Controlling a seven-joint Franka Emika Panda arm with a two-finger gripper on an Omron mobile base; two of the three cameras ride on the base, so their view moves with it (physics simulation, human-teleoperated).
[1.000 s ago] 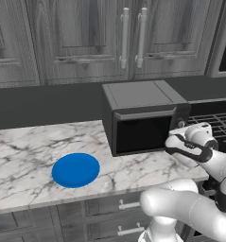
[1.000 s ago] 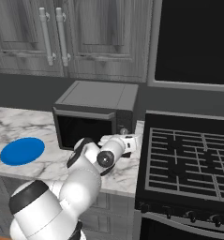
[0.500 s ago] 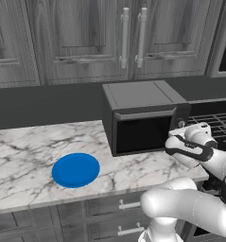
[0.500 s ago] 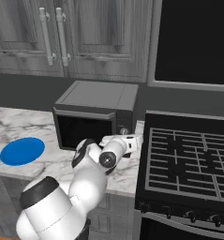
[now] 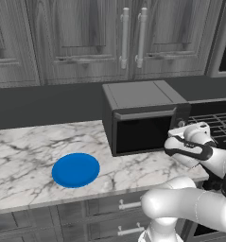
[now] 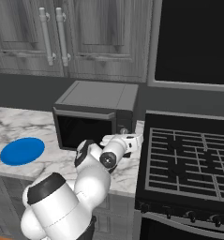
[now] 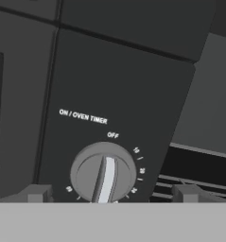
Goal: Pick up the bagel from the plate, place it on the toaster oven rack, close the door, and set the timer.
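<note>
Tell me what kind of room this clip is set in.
A rendered home kitchen, it seems: a marble counter carrying a toaster oven, wood cabinets above, and a gas stove beside it.

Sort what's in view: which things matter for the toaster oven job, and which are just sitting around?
Job: plate, bare; toaster oven, door closed; timer knob, between the open claw tips.
Just there: stove grates; cabinet handles; marble counter.

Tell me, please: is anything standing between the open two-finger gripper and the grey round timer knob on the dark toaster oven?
Nothing visible does. The gripper faces the grey round timer knob directly, one fingertip on each side of it.
</note>
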